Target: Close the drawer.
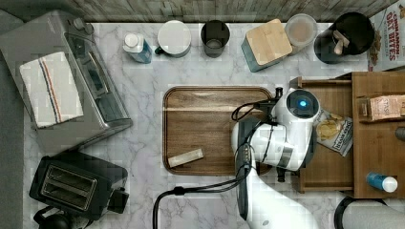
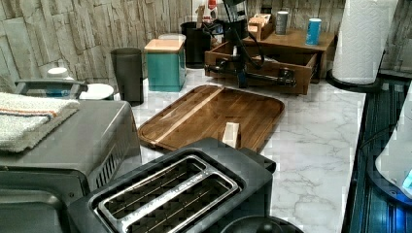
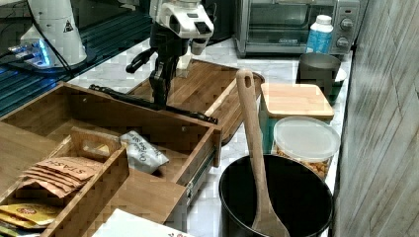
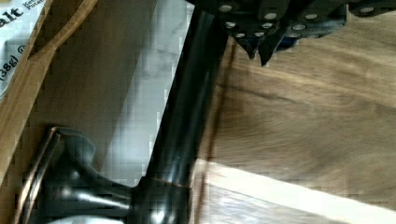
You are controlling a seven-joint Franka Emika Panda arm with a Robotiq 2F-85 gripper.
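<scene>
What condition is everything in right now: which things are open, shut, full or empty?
drawer: pulled out, open, a snack bag lying inside.
gripper: down at the drawer's bar handle.
serving tray: flat on the counter, one small pale block on it.
toaster: slots empty.
toaster oven: door shut.
teal canister: wooden lid on.
black utensil pot: holds a wooden spoon.

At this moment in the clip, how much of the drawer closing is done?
None of the closing looks done: the drawer stands pulled out from the cabinet, its chip bag exposed. In hand: the hand is down at the dark bar handle on the front panel. Left: push the drawer fully in.
</scene>
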